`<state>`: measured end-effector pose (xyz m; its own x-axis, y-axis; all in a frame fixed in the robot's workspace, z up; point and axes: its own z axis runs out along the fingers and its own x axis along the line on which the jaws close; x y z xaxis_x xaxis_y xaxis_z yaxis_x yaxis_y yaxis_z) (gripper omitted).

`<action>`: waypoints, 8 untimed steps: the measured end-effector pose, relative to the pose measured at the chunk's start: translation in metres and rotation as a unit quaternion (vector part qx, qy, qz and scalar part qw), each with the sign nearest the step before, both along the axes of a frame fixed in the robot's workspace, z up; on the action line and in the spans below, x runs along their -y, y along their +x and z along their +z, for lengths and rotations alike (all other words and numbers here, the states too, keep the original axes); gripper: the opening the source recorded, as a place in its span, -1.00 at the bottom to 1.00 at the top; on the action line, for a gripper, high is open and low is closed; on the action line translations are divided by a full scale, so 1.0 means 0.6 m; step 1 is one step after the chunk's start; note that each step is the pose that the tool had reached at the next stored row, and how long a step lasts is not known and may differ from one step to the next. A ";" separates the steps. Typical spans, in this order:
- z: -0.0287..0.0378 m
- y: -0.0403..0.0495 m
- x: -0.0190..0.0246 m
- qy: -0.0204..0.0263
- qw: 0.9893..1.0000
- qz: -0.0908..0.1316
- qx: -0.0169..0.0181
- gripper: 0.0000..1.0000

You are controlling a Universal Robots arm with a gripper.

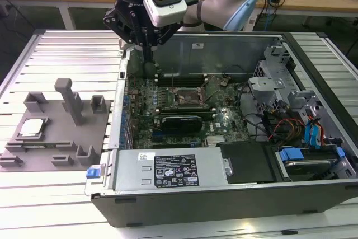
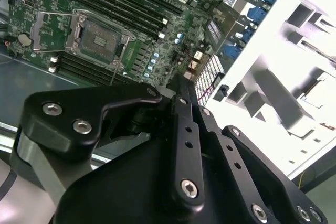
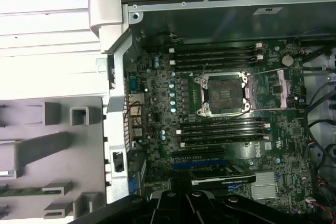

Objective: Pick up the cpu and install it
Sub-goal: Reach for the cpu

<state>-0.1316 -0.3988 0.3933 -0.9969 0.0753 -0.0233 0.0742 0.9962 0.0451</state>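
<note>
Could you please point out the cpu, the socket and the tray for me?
cpu (image 1: 32, 128): exterior view, middle of its metal top.
socket (image 3: 223, 94): first wrist view, centre of its contact field.
tray (image 1: 59, 135): exterior view, bare floor.

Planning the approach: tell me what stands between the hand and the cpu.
The case's side wall and the tray's tall post lie between the hand and the cpu, in the exterior view.

Power-supply label: print illegible

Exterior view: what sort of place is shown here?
Probably a robotics lab workbench: an open computer case on a slatted metal table, a grey fixture tray holding the cpu, and cluttered wooden benches behind.
</note>
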 end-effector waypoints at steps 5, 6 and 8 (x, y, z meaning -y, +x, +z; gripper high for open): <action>0.000 -0.008 0.0000 0.000 1.000 0.000 0.000 -0.79; 0.000 -0.009 0.0000 0.000 1.000 0.000 0.000 -0.79; 0.000 -0.012 0.0001 0.001 1.000 0.000 0.000 -0.79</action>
